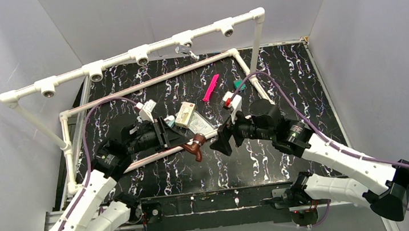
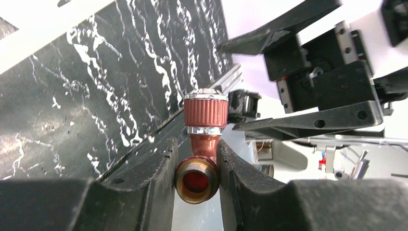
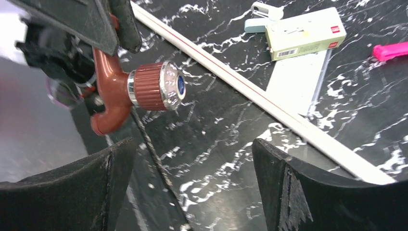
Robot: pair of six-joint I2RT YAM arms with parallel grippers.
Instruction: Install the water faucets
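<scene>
Top external view: two robot arms meeting well above the middle of a black marbled table (image 1: 278, 79). Left gripper (image 1: 185, 146) clamped shut on the reddish-brown faucet (image 1: 195, 149), apparently clear of the surface, roughly midway between the arms. Right gripper (image 1: 220, 141) just beside it, jaws spread wide, gripping nothing.

Left wrist view: both fingers (image 2: 144, 183) pressed against the faucet's neck, ribbed red knob with chrome bands pointing away, brass-rimmed opening facing back towards the camera. Right wrist view: knob end just ahead of the open jaws, not between them, no contact visible.

Further back: white pipe rail (image 1: 116, 60) raised over the table's far side, with a row of tee sockets (image 1: 141, 55) facing forward. Silver faucet (image 1: 185, 50) hanging at one socket towards the right end, apparently seated. Other sockets looking vacant. Pink strip (image 1: 211, 88) and small box (image 1: 186, 113) lying on the table, no part of the job.

Step in hand, as a judgement: second faucet secured in the left jaws alone, ready for passing to the right gripper. Next move likely calling for the right jaws to close on the faucet, then the left jaws to let go. Possibly a regrip before fitting, as the connecting end is not identifiable for certain from these views.
</scene>
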